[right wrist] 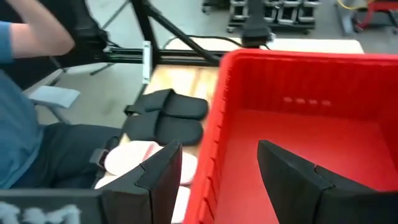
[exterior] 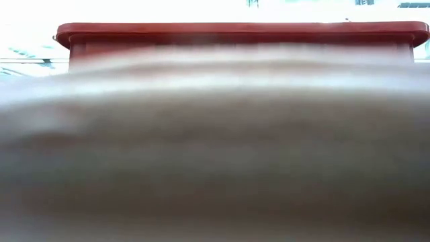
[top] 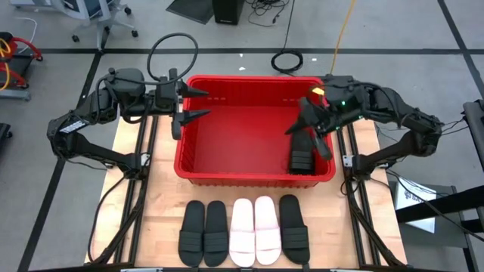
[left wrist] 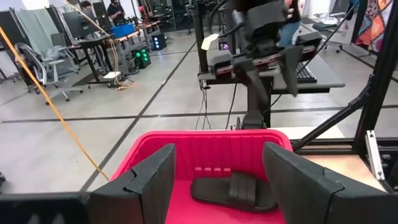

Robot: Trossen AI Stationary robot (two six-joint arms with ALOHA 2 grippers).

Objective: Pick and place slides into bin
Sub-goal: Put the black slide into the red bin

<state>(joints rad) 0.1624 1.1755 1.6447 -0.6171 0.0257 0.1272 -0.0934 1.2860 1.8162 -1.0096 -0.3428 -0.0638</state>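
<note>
The red bin [top: 198, 162] stands mid-table. One black slide [top: 304, 157] lies sole-down on the bin's floor at its near right corner, and shows in the left wrist view too [left wrist: 233, 190]. Several slides lie in a row on the table before the bin: two black [top: 203, 233], two pale [top: 255, 230], one black [top: 294, 227]. My right gripper [top: 310, 133] hangs open over the bin's right part, above the slide and clear of it. My left gripper [top: 198, 103] waits open over the bin's far left rim.
A person sits beyond the table's near edge [right wrist: 25, 93]. In the low view the bin's rim [exterior: 235, 30] shows above a blur that fills the rest of the picture. Bare wooden tabletop [top: 151, 181] lies left and right of the bin.
</note>
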